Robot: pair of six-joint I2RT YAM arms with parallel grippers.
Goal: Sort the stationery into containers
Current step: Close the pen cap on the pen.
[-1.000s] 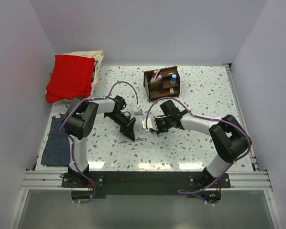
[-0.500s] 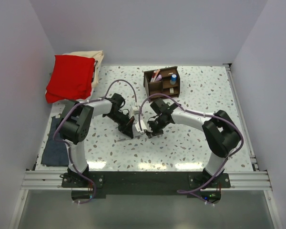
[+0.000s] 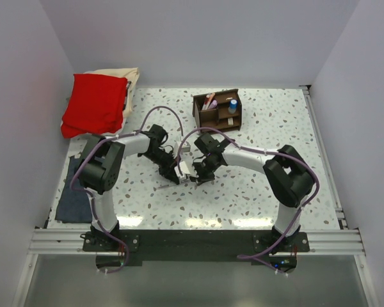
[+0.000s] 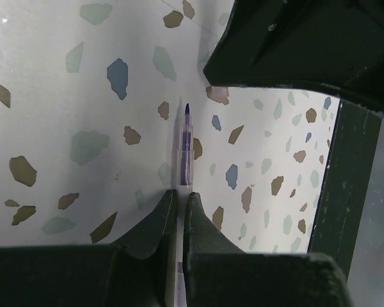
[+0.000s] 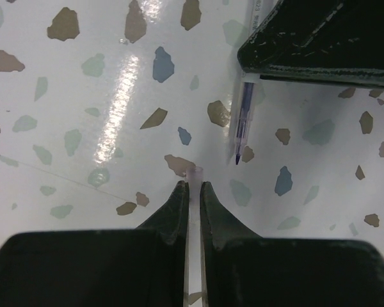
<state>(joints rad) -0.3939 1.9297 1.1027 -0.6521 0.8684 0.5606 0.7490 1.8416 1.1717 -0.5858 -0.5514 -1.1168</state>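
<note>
L claw (image 4: 179, 196) pinches 1 pen (image 4: 186, 146) – R claw (image 5: 193, 189) 1 clear stick (image 5: 194, 172).

pen (image 4: 185, 150) in left gripper (image 4: 178, 201) | tube (image 5: 193, 173) in right gripper (image 5: 192, 187), alongside | organizer (image 3: 203, 119) behind

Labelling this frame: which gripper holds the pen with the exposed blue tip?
The left gripper: its clear pen ends in a bare blue point, while the right gripper pinches only a pale blunt piece.
</note>
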